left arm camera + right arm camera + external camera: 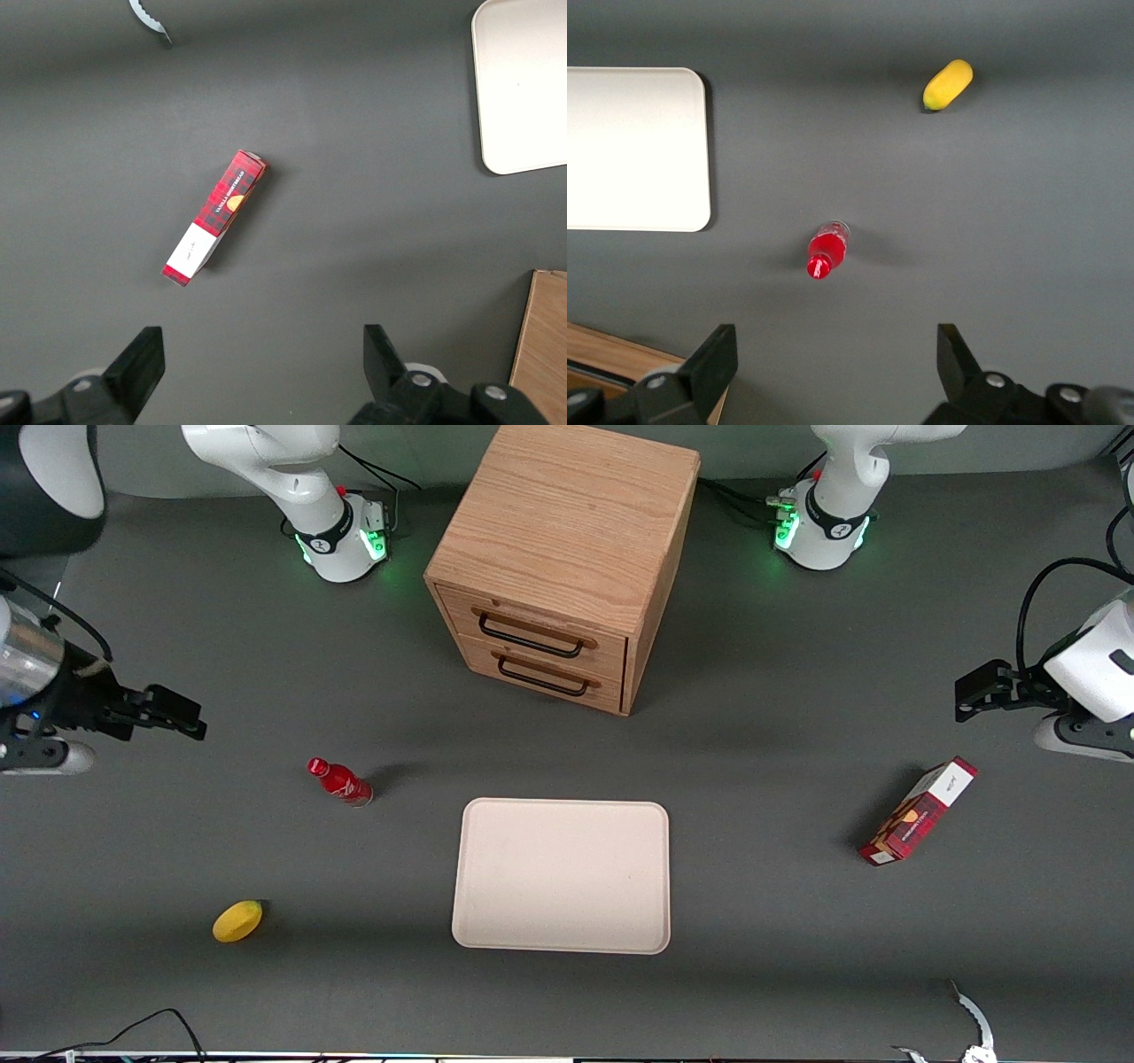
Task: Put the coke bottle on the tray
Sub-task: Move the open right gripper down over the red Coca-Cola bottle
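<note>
While the gripper [190, 722] hangs above the table at the working arm's end, its fingers spread wide and holding nothing, the coke bottle [340, 782] stands well apart from it on the table, beside the tray [562, 875]. A lemon [237, 920] lies nearer the camera; a wooden cabinet [567, 558] stands farther off, and a red-and-white box [919, 811] lies toward the parked arm's end. Wrist view: the coke bottle [827, 250] stands ahead of the open fingers [713, 359], bare table between; tray [638, 150] and lemon [948, 84] flank it.
</note>
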Motion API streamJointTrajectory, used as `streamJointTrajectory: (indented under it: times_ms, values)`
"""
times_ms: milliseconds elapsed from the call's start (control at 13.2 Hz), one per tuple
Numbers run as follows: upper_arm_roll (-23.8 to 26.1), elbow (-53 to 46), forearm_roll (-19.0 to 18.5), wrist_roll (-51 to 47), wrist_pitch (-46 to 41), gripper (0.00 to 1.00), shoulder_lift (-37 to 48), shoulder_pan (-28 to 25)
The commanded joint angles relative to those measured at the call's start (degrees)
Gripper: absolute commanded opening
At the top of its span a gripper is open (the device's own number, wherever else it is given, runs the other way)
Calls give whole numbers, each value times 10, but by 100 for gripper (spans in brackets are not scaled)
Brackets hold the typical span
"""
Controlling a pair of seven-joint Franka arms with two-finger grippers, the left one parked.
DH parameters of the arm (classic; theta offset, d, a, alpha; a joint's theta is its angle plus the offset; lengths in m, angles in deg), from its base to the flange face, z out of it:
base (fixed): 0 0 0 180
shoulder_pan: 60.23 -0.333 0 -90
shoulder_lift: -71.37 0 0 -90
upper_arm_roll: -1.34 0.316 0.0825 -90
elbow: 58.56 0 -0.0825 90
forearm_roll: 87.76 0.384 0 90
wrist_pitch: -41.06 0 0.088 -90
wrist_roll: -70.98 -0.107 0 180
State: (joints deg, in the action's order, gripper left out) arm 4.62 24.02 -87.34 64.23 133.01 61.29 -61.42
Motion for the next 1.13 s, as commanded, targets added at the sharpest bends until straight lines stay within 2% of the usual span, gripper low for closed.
streamJointTrajectory:
  times_ms: [0, 226, 679, 1057]
  values:
    - [4, 20, 7, -5, 33, 99, -23, -6]
    - [14, 112, 0, -5, 105, 96, -14, -5]
    - [23, 273, -1, -5, 285, 100, -2, -5]
    - [37, 340, -33, -9, 343, 100, 6, -5]
